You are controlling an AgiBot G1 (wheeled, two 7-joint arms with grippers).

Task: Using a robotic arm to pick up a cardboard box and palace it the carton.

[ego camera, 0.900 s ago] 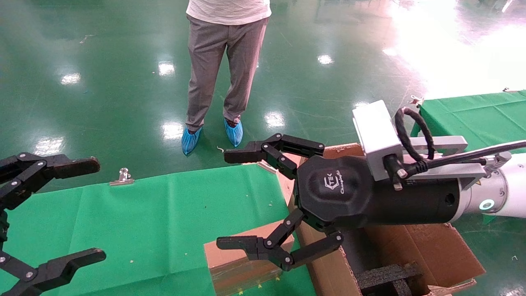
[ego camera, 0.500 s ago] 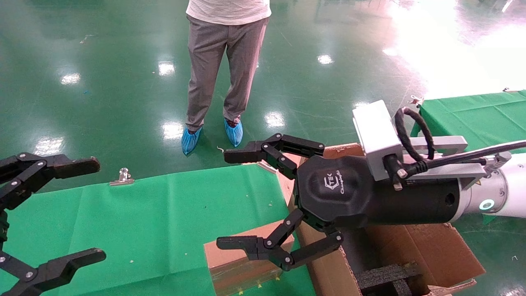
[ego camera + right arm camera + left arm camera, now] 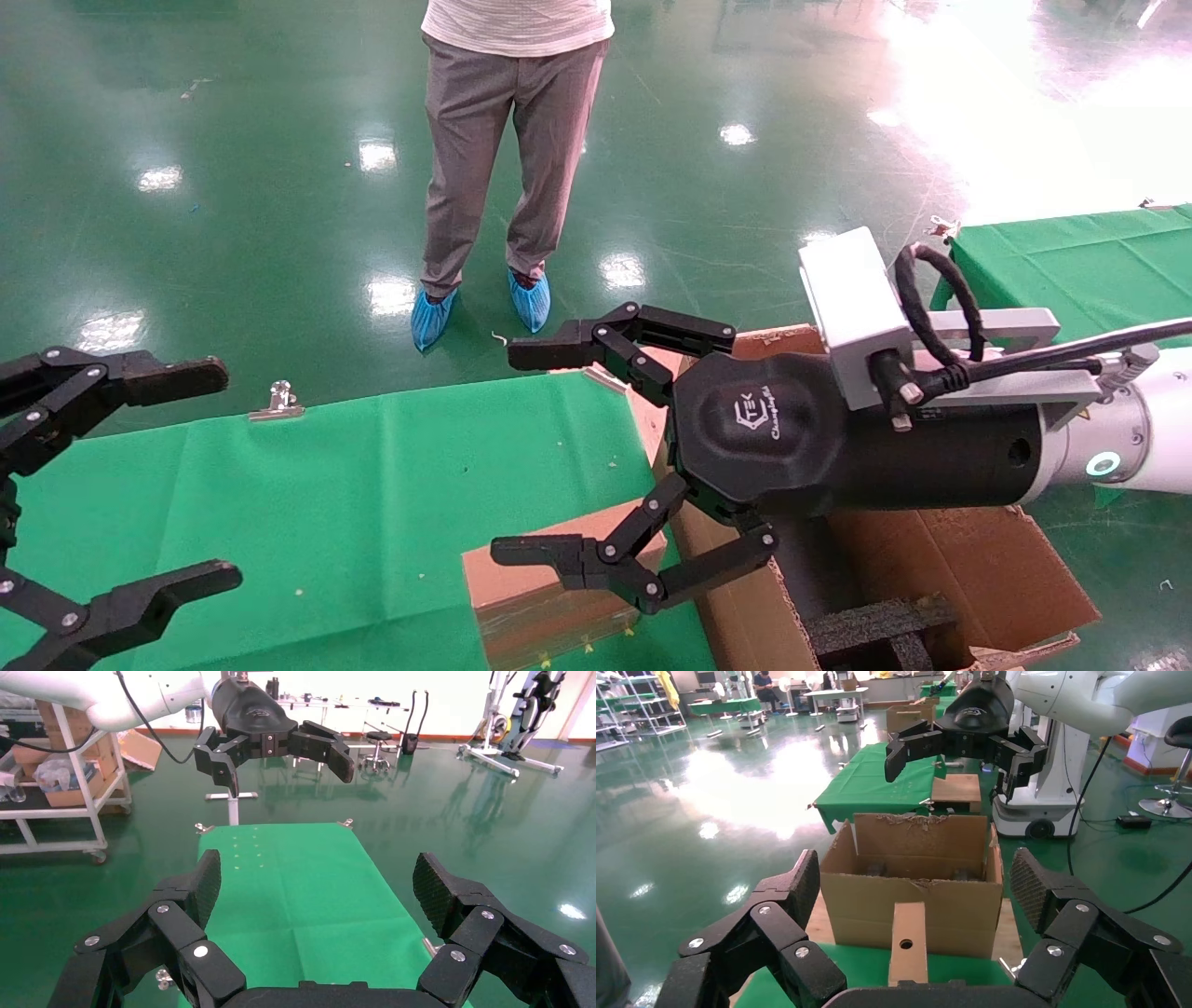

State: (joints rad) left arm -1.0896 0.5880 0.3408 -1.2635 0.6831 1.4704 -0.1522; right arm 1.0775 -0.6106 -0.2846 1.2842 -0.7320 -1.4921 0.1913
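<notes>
Left gripper [image 3: 140, 485], all black, hangs w/ jaws spread wide over the left edge of the green-clothed table [image 3: 307, 494], holding nothing; it looks parked, out of the working arm's way. A metal binder clip [image 3: 277, 401] pins the cloth at the table's far edge, presumably so it won't slide. Behind it a bystander [image 3: 507, 140] in grey trousers and blue shoe covers stands on the glossy green floor.

Cardboard box [image 3: 549, 596], slim, brown, taped, lies at the table's near right corner, just beside the carton [image 3: 987, 568], so the transfer should be short. Right gripper [image 3: 531, 452] on the robotic arm [image 3: 1145, 438] hovers above the box w/ fingers wide apart, one over the table's far right corner, the other over the box, prob. lined up to come down and straddle it. Nothing gripped yet.

Carton stands off the table's right edge, flaps up, black foam blocks [image 3: 875, 634] lining its inside, likely as padding.
</notes>
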